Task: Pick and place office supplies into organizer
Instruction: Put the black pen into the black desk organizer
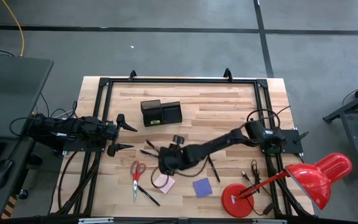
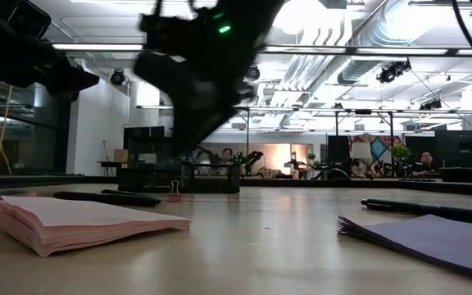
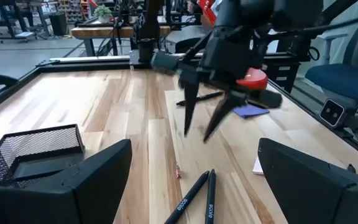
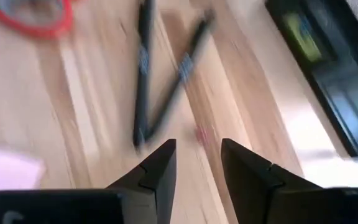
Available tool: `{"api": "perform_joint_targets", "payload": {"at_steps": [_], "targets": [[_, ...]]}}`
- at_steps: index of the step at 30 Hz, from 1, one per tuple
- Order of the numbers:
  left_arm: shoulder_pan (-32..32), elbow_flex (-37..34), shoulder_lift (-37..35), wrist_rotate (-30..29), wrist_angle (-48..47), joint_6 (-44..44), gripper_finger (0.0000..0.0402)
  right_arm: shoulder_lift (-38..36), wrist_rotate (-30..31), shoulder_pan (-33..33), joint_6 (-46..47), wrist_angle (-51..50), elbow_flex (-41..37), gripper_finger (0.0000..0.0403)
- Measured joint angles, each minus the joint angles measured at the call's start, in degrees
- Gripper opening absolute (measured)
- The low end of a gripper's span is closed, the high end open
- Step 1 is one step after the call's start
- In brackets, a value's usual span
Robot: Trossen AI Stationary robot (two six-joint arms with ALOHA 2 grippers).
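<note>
My right gripper (image 1: 165,165) hangs open above the table's middle, pointing slantwise down, with nothing between its fingers (image 4: 160,163). Just beyond its tips lie two black pens (image 4: 146,81) in a V, flat on the wood. The red-handled scissors (image 1: 137,173), a pink pad (image 1: 164,183) and a purple pad (image 1: 202,186) lie flat toward the near edge. The black mesh organizer (image 1: 161,113) stands toward the far edge. My left gripper (image 1: 133,137) waits open at the table's left side.
A red desk lamp stands at the near right, its round base (image 1: 237,200) on the table and its shade (image 1: 321,176) past the edge. More pens (image 1: 148,195) (image 1: 213,168) lie near the pads. A black frame (image 1: 179,79) borders the table.
</note>
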Motion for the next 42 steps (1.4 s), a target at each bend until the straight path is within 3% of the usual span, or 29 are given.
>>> {"api": "perform_joint_targets", "payload": {"at_steps": [5,8,20,28,31,38,42], "targets": [[0.0,0.0,0.0,-0.1,0.8,0.0,0.0335,-2.2,6.3,4.0,16.0,-14.8,0.0,0.0124],[0.0,0.0,0.0,-0.1,0.8,-0.1,0.0335,-2.7,7.0,6.7,24.0,-19.5,0.0,0.0124],[0.0,0.0,0.0,-0.6,1.6,1.1,0.0335,-3.3,9.4,18.3,46.3,-21.3,0.0,0.0124],[0.0,0.0,0.0,-0.6,3.1,0.4,0.0335,-3.4,22.6,25.2,60.3,-23.0,-3.0,0.0124],[0.0,0.0,0.0,-0.3,3.7,-0.2,0.0335,-3.4,24.1,25.2,61.6,-19.3,-6.0,0.0124],[0.0,0.0,0.0,0.5,3.9,-0.1,0.0335,-4.8,23.4,23.8,55.0,-4.0,-15.1,0.0124],[0.0,0.0,0.0,0.5,3.8,-0.1,0.0335,-8.8,23.1,22.3,47.1,11.5,-24.0,0.0124]]}}
